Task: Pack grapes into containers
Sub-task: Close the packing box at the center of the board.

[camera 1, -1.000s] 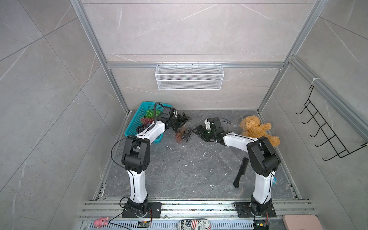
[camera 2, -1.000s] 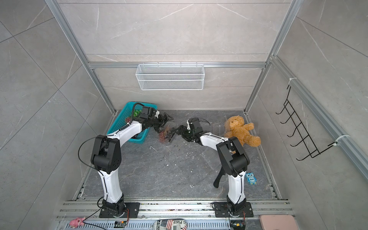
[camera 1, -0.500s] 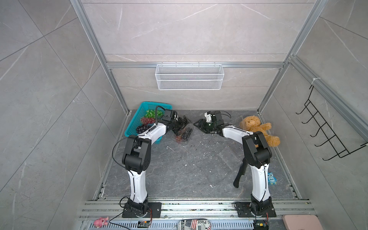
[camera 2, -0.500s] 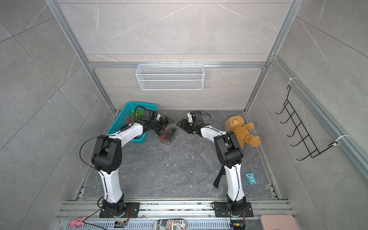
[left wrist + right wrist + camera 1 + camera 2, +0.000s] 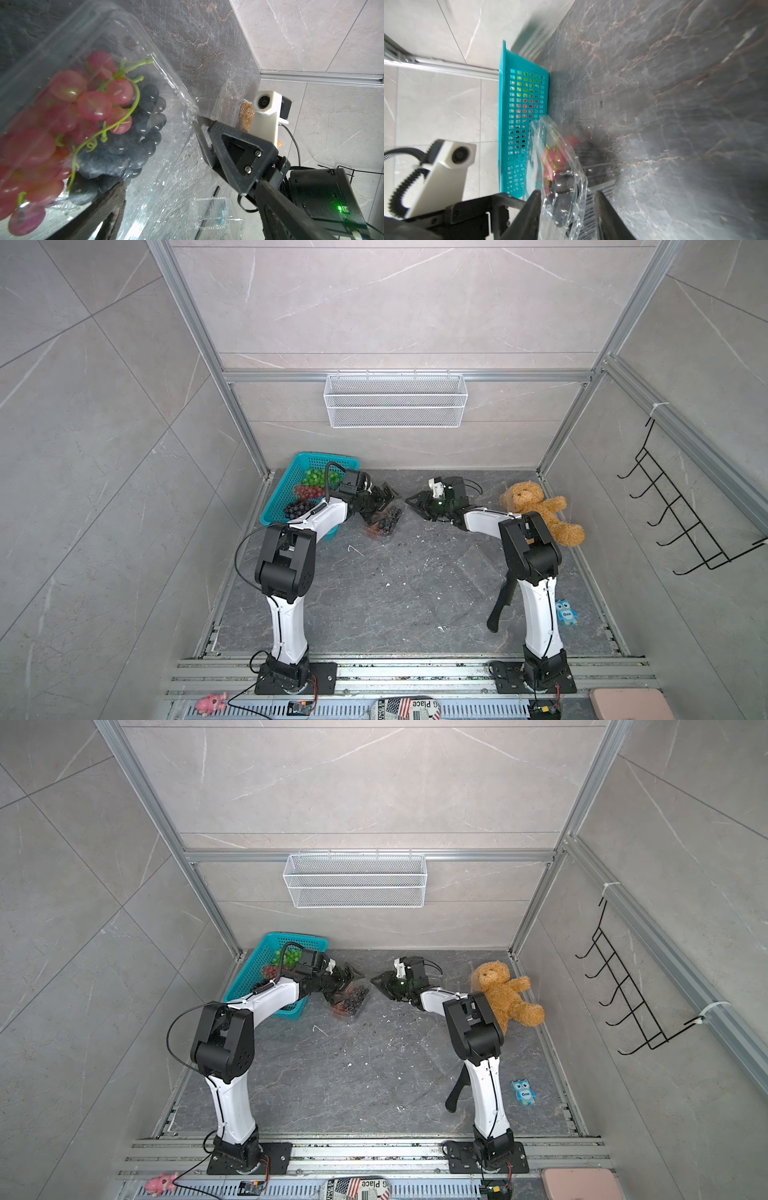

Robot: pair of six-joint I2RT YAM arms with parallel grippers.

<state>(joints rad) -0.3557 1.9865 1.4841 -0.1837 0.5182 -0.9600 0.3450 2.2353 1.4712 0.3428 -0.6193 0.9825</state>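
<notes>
Top views set the scene: in both top views the teal basket (image 5: 280,493) sits at the table's (image 5: 395,593) far left corner, holding three bunches of grapes: a green bunch (image 5: 312,477) toward the back wall, a red bunch (image 5: 308,491) in the middle and a dark purple bunch (image 5: 296,510) nearest the arm bases.

Just right of the basket the left gripper (image 5: 384,502) hangs with its jaws spread wide over the far end of a clear container (image 5: 384,526) lying on the table. The left wrist view shows red grapes (image 5: 93,104) and dark grapes (image 5: 135,145) packed inside it, and another clear container (image 5: 209,212) farther off on the table.

Facing it from the right, the right gripper (image 5: 415,508) reaches the container's rim. In the right wrist view its jaws stand partly apart, one on each side of the container's corner — whether they press the plastic I cannot tell.

Beyond the right arm a brown teddy bear (image 5: 536,506) lies near the table's right edge, and a small blue owl toy (image 5: 566,612) lies nearer the arm bases.
</notes>
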